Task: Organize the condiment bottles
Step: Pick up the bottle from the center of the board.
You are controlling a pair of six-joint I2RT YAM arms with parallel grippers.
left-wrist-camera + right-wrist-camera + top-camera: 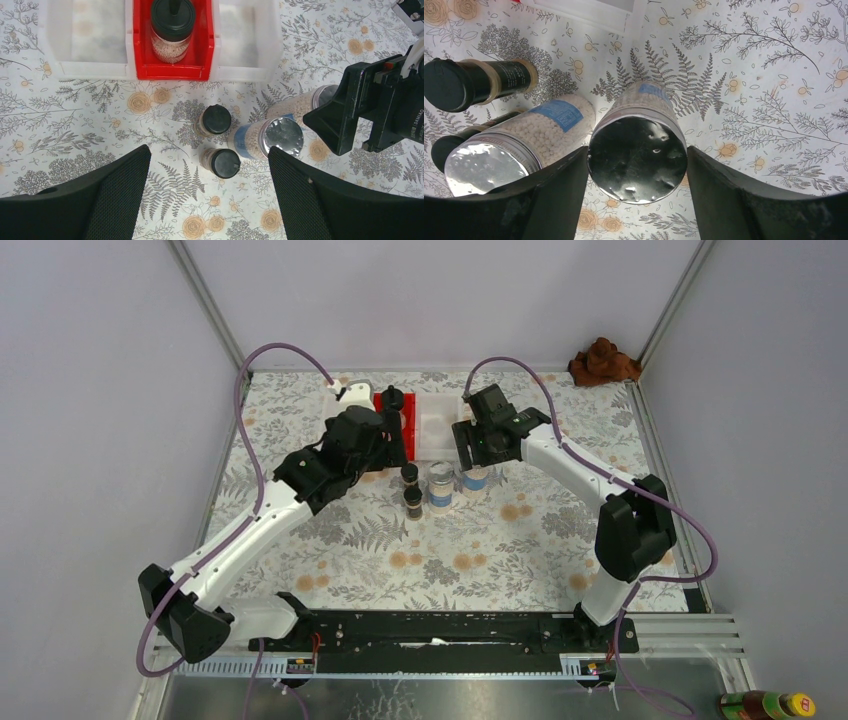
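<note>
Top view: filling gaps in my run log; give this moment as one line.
left gripper open near two dark jars | right gripper shut on silver jar | one clear jar in red bin

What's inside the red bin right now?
One clear jar with a black cap, filled with pale granules, stands in the red bin. The jar covers the floor beneath it.

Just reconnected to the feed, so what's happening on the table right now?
The right end effector straddles one silver-lidded jar, with its fingers close against the lid; a firm grip isn't certain. The left end effector hangs open above the two slim dark jars. One black-capped clear jar sits in the red bin. The second silver-lidded jar stands on the table.
</note>
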